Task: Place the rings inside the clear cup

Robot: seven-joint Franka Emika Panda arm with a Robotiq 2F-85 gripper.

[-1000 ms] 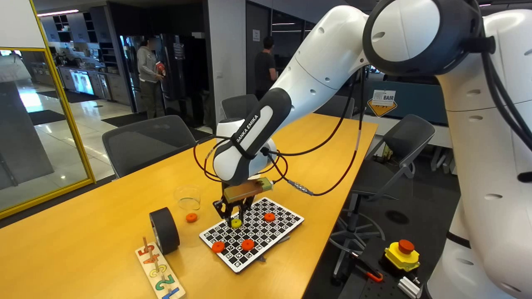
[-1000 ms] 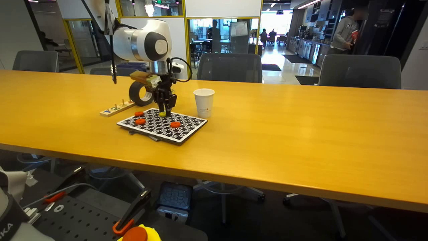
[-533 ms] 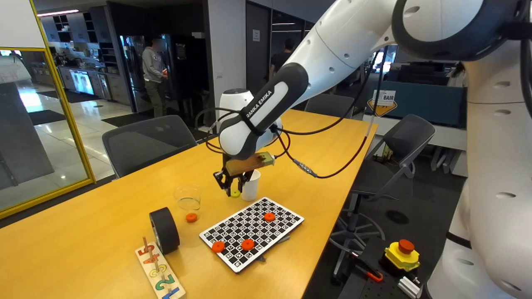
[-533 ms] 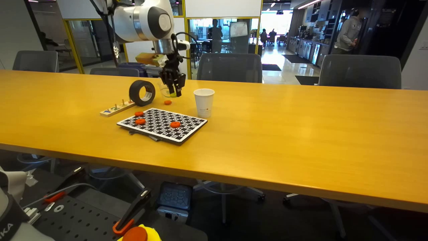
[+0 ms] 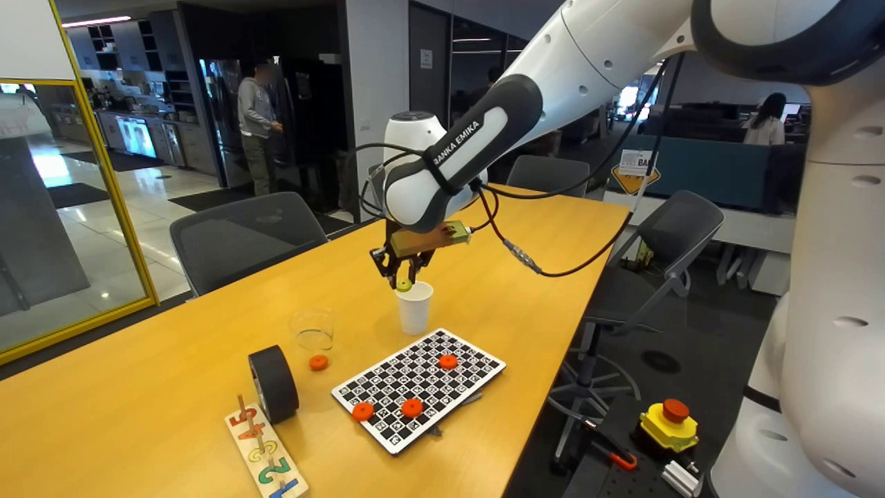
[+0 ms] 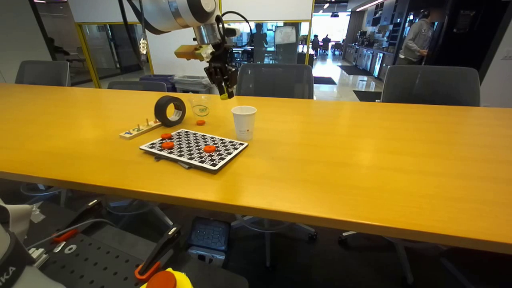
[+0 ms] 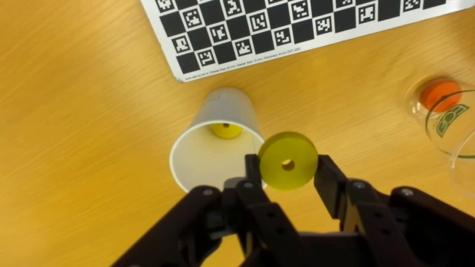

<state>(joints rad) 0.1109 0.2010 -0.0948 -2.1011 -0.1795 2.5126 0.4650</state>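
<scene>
The step in hand is judged to be delivery of a yellow ring, probably to the white paper cup, since another yellow ring lies inside it; the task, however, names the clear plastic cup, which stands well apart from the white paper cup, to its right in the wrist view. Recommended method: confirm the destination, travel above rim height until the ring's whole outline falls within the mouth, lower it level, release just enough to free it, then lift straight up. The white paper cup would likely tip if knocked. The pincer is drawn in to the ring's width, fingertips bearing on opposite sides of its edge; it hangs above and to one side of the white paper cup's mouth, without contact. Three orange-red rings lie on the checkered board just beside the white paper cup; a fourth orange-red ring sits inside the clear plastic cup.
</scene>
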